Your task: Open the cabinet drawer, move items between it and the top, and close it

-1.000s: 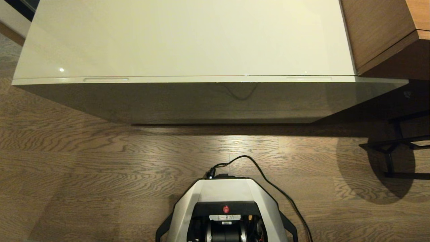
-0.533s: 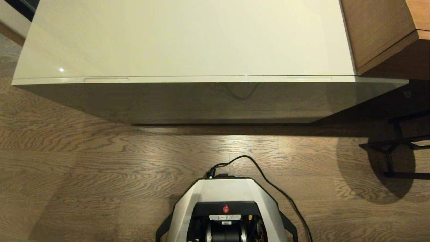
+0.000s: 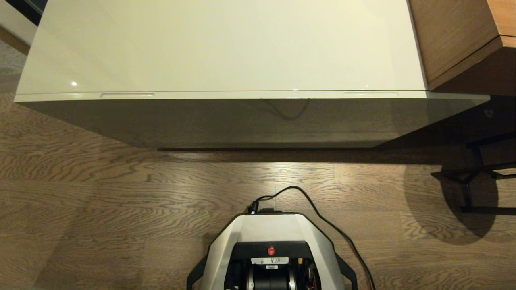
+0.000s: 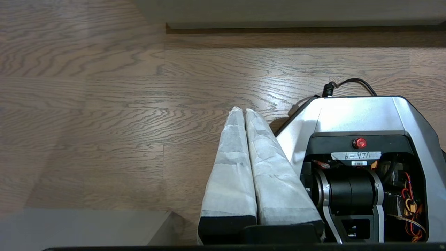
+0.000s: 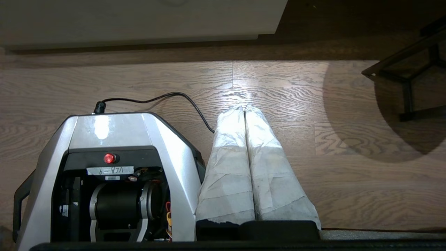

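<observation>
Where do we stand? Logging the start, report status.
Left pincer and right pincer shut, empty, parked over the floor. Cabinet drawer closed, top bare. Nothing in the way.

You had one cabinet drawer (image 3: 250,121) with two slots, one top (image 3: 225,44), and two grippers, the left gripper (image 4: 245,111) and the right gripper (image 5: 245,108).

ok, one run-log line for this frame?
drawer: closed | top: no items visible | left gripper: shut, parked over floor | right gripper: shut, parked

Glossy cabinet top (image 3: 225,44); matt wood-grain floor (image 3: 100,193).
</observation>
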You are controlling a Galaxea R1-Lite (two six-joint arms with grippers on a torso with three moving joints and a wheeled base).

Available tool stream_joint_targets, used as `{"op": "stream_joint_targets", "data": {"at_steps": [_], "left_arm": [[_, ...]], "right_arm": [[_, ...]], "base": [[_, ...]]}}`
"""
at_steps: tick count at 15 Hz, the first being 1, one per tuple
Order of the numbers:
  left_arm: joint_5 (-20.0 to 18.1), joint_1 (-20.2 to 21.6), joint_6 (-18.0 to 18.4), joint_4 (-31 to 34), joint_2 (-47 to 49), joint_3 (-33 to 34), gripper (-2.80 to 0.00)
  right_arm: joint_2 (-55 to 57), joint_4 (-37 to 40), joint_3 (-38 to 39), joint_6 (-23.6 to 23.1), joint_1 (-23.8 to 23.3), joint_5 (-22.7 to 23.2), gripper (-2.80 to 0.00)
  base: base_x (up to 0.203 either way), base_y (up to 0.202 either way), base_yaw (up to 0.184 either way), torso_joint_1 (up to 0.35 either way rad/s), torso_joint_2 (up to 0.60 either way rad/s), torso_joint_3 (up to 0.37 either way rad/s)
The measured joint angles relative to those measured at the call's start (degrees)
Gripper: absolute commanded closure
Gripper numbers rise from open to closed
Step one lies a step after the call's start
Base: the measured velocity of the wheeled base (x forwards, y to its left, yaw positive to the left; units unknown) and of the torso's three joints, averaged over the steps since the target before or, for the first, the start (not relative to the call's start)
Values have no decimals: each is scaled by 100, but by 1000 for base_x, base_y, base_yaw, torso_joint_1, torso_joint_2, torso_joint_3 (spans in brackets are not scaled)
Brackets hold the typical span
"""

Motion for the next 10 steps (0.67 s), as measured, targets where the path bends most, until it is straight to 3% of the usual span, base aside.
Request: {"op": "stream_joint_targets", "data": {"at_steps": [10], "left_arm": [[0,-10,1,2,0,0,0]], "right_arm": [[0,0,0,3,2,0,0]], "base": [[0,0,0,0,0,0]]}}
